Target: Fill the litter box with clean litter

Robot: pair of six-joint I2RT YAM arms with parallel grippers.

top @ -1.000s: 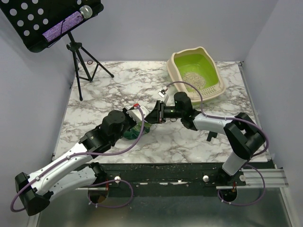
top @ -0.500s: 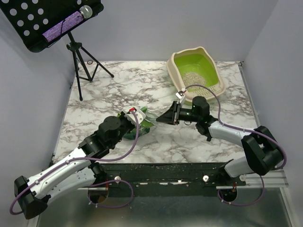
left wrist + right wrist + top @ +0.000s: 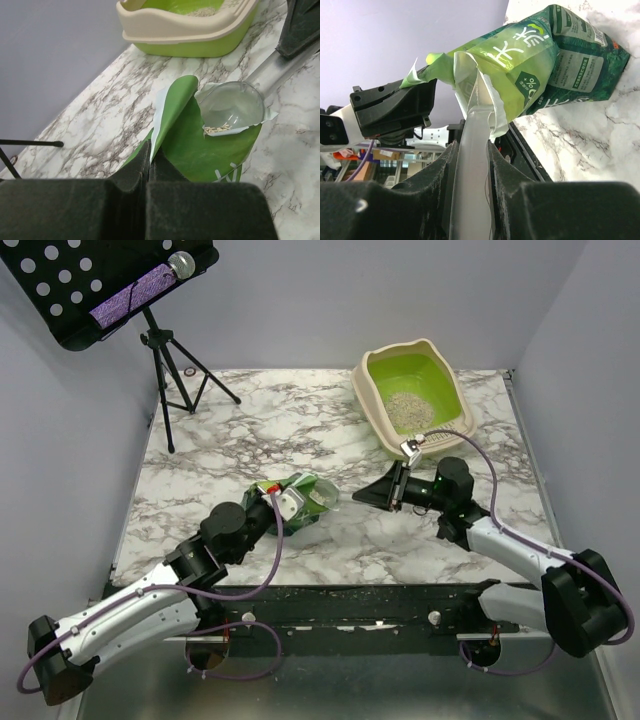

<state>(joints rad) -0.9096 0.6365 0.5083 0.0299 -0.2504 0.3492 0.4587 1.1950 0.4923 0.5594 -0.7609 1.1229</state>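
Top view: seen from above and behind the arms
Room: plain grey walls (image 3: pixel 330 300) close in the scene on three sides
Surface: white table (image 3: pixel 250 430) with grey marble veining; a black rail (image 3: pixel 350 605) runs along its near edge, speckled with grit
Far left corner: black perforated music stand (image 3: pixel 100 285) on a tripod (image 3: pixel 175 380), a microphone (image 3: pixel 181 264) on its ledge
Litter box (image 3: pixel 412 390): far right corner of the table, close behind the right gripper
Clean litter (image 3: pixel 408 407): a small patch on the green floor, much of that floor bare
Bag (image 3: pixel 318 492): green, lying mid-table toward the near edge
Left gripper (image 3: pixel 296 502): at the bag
Right gripper (image 3: pixel 368 496): just right of the bag, pointing at it

Left wrist view: looking along the left arm's fingers
Fingers (image 3: pixel 132 167): pressed tight together on a fold of the bag's green edge
Scoop (image 3: pixel 232 105): clear, bowl resting on the bag's open flap, a few granules at its lip
Surface: marble runs up to the litter box; grey wall on the left

Right wrist view: looking along the right arm's fingers
Fingers (image 3: pixel 437 170): partly apart, clamped on the scoop's flat clear handle
Handle: runs up into the bag's torn mouth
Bag: base on the marble, its top edge pinched by the left gripper
Room: purple-grey wall behind
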